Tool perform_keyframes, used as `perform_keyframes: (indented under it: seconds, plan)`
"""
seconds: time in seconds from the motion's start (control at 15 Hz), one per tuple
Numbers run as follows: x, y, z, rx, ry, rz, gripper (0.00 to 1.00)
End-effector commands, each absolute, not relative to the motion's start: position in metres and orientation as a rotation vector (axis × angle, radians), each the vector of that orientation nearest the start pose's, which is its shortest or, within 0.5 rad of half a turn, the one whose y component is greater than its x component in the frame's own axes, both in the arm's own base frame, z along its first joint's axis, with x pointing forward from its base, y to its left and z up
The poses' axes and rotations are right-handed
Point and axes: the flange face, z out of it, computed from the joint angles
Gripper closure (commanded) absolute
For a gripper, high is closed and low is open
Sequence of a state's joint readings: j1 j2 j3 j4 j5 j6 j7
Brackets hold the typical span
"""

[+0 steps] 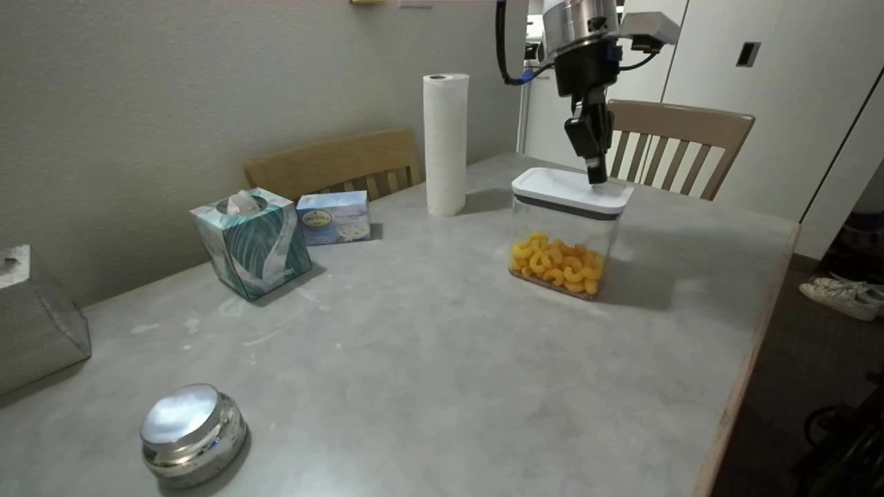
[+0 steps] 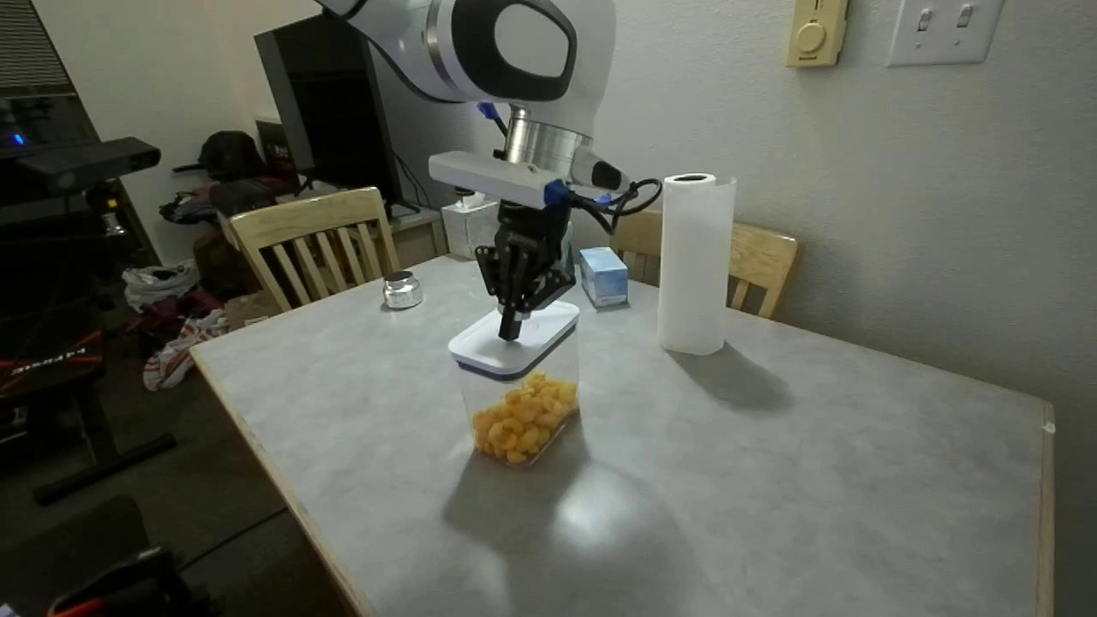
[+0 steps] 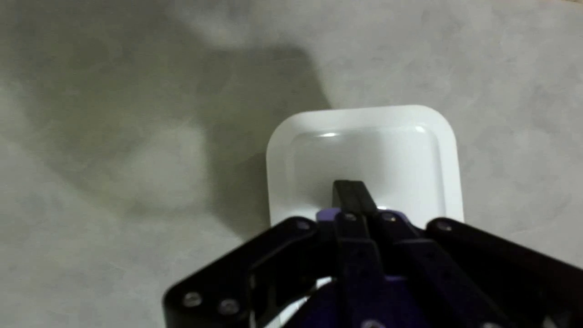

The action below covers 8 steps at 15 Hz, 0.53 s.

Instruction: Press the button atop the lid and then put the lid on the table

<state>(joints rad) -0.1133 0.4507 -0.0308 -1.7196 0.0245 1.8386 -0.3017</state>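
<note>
The white lid (image 1: 559, 186) sits on top of a clear container (image 2: 561, 360) partly filled with yellow pasta, standing upright on the light grey table (image 1: 428, 345). In both exterior views my gripper (image 2: 510, 332) points down at the lid's top, well inside its rim. Whether the tips touch it, I cannot tell. From the wrist view, the gripper (image 3: 350, 183) has its two fingertips pressed together, nothing between them, over the lid (image 3: 410, 159). The button does not show clearly; the fingers cover the lid's middle.
A paper towel roll (image 1: 445, 145) stands behind the container. Towards the wall are a blue tea box (image 1: 336, 217) and a teal tissue box (image 1: 252, 241). A round metal object (image 1: 193, 435) and a grey box (image 1: 38, 324) are farther off. Chairs (image 2: 313, 240) surround the table.
</note>
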Motion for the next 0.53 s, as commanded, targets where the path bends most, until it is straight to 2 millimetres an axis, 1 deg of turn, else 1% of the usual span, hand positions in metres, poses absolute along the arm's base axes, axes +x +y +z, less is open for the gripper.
perform_keyframes:
  seconds: [0.0, 0.47]
  plan:
    - [0.617, -0.095, 0.307, -3.03, -0.243, 0.415, 1.0]
    - [0.628, -0.095, 0.311, -3.057, -0.25, 0.292, 1.0]
